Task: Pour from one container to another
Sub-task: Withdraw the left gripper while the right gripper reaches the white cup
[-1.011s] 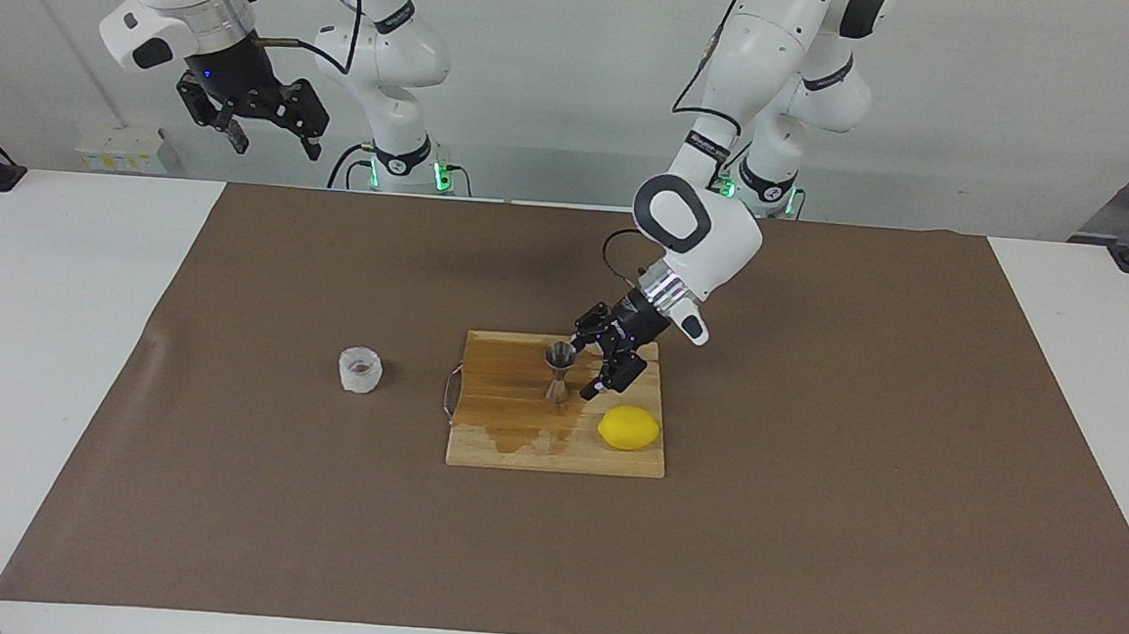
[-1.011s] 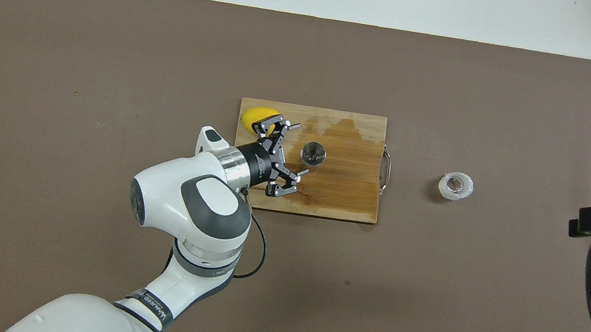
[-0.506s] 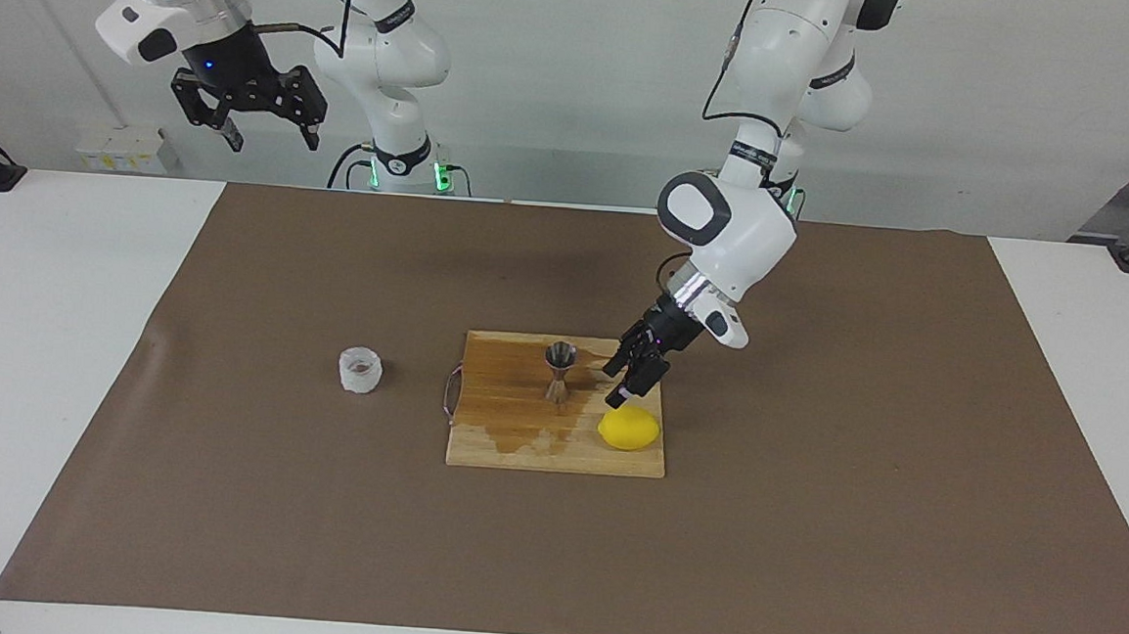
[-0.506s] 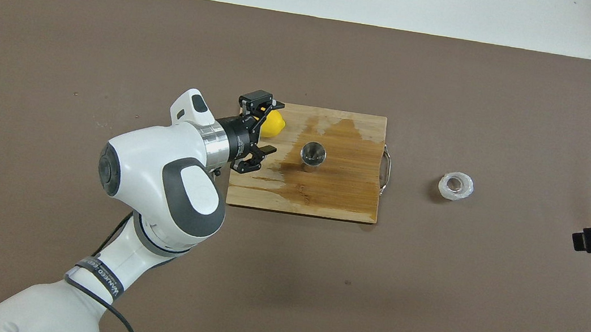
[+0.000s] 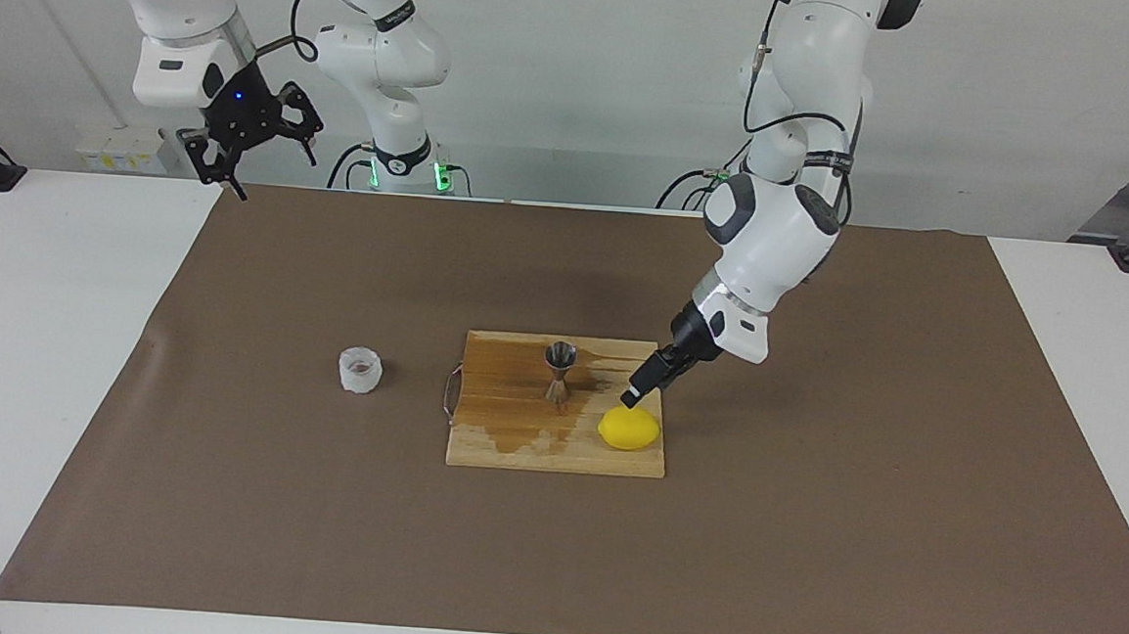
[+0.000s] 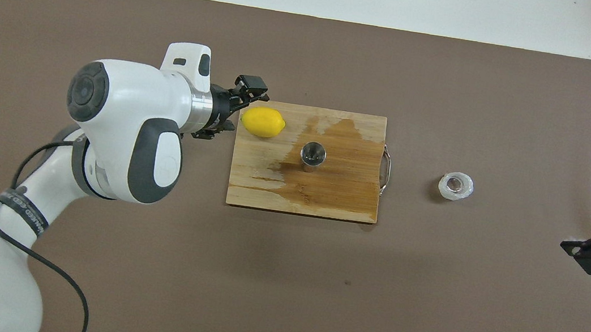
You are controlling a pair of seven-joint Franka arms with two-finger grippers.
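Pouring gear is seen standing untouched on a tabletop (image 5: 53, 345) covered by a brown mat (image 5: 806, 528) that fills most of both views. Near the middle of the facing frame a wooden cutting board (image 5: 508, 446) is laid, darkened by a wet patch across much of its surface. At the upper right of that frame the left arm is seen drawn up and away; a second ago its gripper was spread just beside the jigger, and now the left gripper (image 5: 640, 388) is hung over the board's corner above the lemon (image 5: 629, 428), released and carrying nothing. At the upper left, the right gripper (image 5: 247, 146) is held high over the mat's corner, its fingers spread and empty, turned more downward than before. The lemon is left lying on the board's corner. The jigger (image 5: 559, 371) is seen upright on the wet wood at frame centre. The plastic cup (image 5: 359, 369) is set on the mat, left of centre in the facing frame, apart from the board's handle. From the retreat and the spill it is judged that pouring is finished.
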